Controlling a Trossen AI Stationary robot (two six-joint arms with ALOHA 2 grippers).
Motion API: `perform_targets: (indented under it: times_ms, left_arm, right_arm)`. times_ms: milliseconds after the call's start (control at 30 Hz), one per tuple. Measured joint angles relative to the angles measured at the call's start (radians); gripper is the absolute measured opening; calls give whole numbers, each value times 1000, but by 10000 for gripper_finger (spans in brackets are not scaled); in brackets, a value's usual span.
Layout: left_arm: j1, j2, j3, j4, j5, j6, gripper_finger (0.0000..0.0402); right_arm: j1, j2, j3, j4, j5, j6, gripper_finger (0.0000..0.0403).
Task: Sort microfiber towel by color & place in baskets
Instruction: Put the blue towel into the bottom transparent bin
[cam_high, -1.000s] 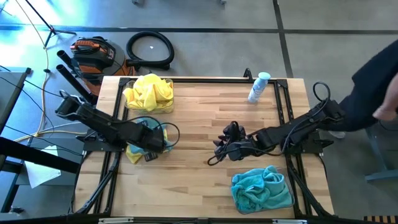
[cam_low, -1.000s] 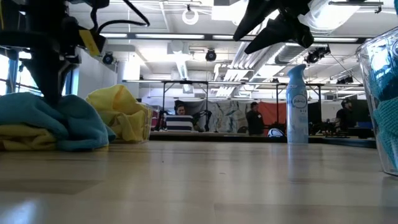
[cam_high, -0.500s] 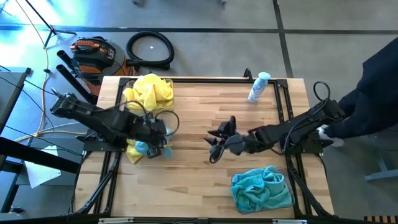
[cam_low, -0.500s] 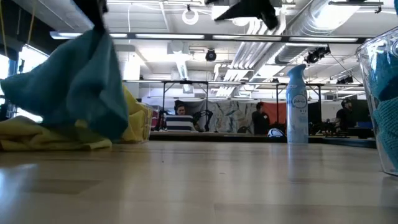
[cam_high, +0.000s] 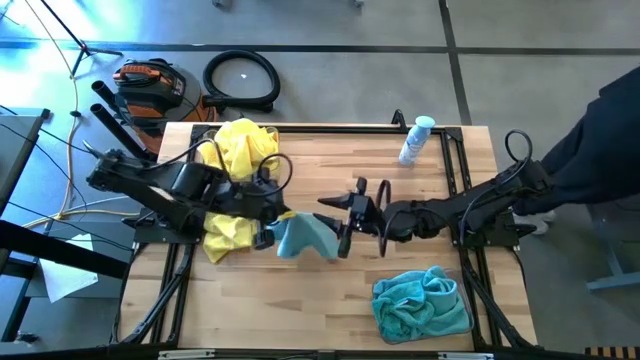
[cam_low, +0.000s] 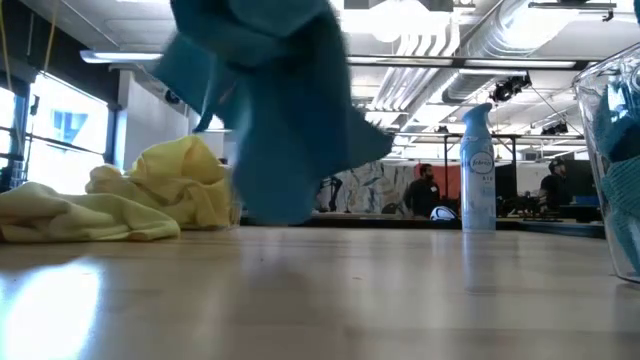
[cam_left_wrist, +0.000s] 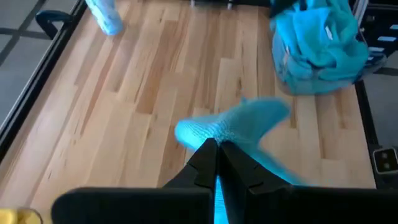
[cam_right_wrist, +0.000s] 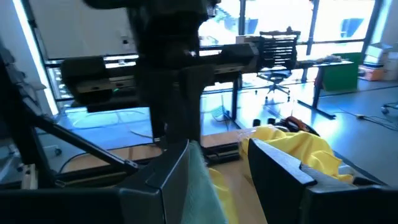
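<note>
Both arms reaching in over table centre.
L gripper (cam_high: 268, 231) pinched tight on teal towel (cam_high: 303, 236); R gripper (cam_high: 349, 216) part open, facing it.

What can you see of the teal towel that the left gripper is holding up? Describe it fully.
The teal towel is a soft, fuzzy cloth, crumpled and hanging clear of the wooden table. The left gripper is shut on one edge of it, mid-table. The right gripper, fingers open, faces it closely; contact is unclear.
</note>
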Motion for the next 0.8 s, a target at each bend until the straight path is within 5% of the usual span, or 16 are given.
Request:
perform_targets:
  times_ms: [800]
  left_arm:
    - [52, 249, 301, 66, 12, 67, 0]
  right_arm:
    - [0, 1, 3, -229, -38, 11, 162]
